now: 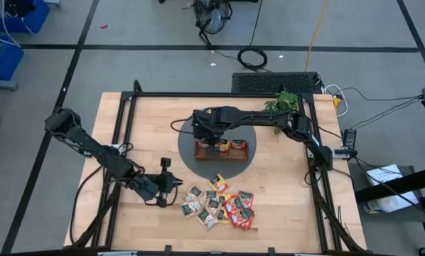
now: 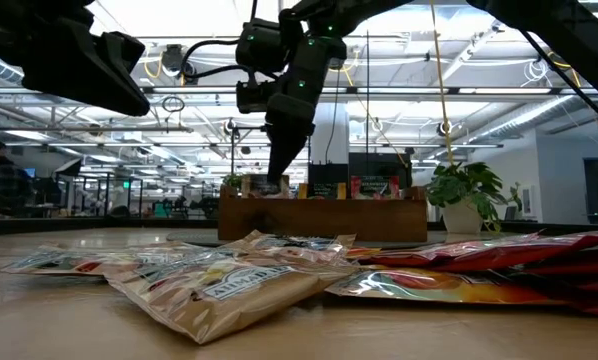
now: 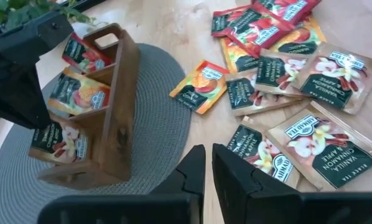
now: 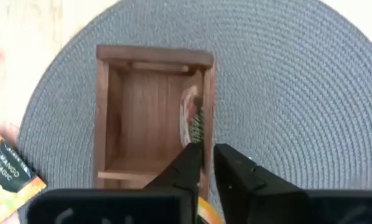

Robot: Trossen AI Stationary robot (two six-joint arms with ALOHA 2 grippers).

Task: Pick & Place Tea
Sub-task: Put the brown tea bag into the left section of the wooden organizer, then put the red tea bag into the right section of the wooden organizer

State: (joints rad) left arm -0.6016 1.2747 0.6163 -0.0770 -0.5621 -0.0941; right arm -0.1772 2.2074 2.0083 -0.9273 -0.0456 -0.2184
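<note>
Plant (image 1: 283,104) beside wooden tray (image 1: 220,154) on grey mat (image 1: 187,142); sachets (image 1: 219,206) strewn nearby

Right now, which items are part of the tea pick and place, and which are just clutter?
In the job:
- tea sachets loose on the table
- sachet at the right claw, in the wooden tray
- left claw beside the pile

Lying about:
- grey round mat
- potted plant
</note>
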